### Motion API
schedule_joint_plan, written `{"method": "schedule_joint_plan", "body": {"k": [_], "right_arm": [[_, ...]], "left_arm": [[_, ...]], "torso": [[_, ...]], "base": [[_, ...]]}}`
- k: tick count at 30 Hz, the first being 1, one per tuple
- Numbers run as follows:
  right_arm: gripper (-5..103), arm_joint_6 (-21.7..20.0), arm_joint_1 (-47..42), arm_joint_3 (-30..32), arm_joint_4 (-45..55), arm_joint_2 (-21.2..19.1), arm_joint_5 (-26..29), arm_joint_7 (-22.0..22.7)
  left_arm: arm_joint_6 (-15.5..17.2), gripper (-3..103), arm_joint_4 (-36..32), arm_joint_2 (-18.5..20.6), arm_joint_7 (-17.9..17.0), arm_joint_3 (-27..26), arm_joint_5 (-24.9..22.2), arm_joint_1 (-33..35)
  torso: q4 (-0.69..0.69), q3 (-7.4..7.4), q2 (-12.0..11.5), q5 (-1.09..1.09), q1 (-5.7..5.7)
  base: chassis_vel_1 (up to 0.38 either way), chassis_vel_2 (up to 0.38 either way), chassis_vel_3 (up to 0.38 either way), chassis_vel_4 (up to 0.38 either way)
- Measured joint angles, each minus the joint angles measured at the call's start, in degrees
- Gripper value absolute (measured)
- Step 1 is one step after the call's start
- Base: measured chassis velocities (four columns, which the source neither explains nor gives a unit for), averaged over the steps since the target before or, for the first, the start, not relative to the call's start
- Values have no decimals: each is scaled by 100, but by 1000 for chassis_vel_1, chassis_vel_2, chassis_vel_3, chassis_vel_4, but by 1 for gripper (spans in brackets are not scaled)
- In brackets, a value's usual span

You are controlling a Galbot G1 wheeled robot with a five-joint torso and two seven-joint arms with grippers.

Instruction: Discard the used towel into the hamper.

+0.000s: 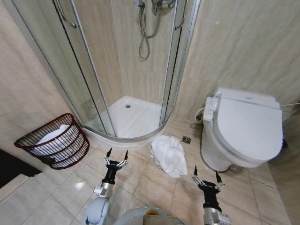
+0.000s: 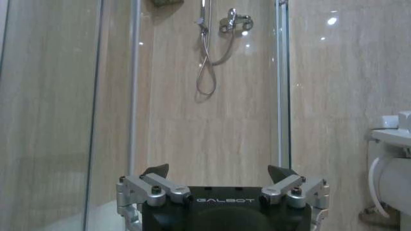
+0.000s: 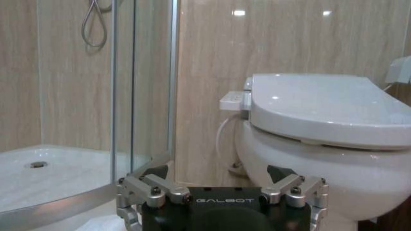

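One white towel [image 1: 169, 155] lies crumpled on the tiled floor [image 1: 61, 192]. One hamper [image 1: 54, 141] stands by the wall, with one heap of white cloth [image 1: 52, 136] inside it. There is one toilet [image 1: 243, 129], lid down, with one control panel [image 1: 210, 108] at its side. One shower cabin [image 1: 126, 70] fills the corner, with one white shower tray [image 1: 133, 117], one tray drain [image 1: 128, 106] in it, and one shower hose [image 1: 145, 33] hanging on the wall. One floor drain [image 1: 186, 139] sits in the tiles beside the towel. Two grippers show: the left gripper [image 1: 116, 157] and the right gripper [image 1: 207, 176], each with its two jaws spread apart.
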Motion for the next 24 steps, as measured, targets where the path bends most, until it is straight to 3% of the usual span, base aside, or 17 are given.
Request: {"method": "schedule_joint_plan", "body": {"k": [24], "right_arm": [[100,213,30,45,-112,-5,14,-13]], "left_arm": [[-71,100,44,4,-17,-8,-30,-12]], "torso": [[0,28,43,1,-2]], "base": [[-16,18,20,-16]]}}
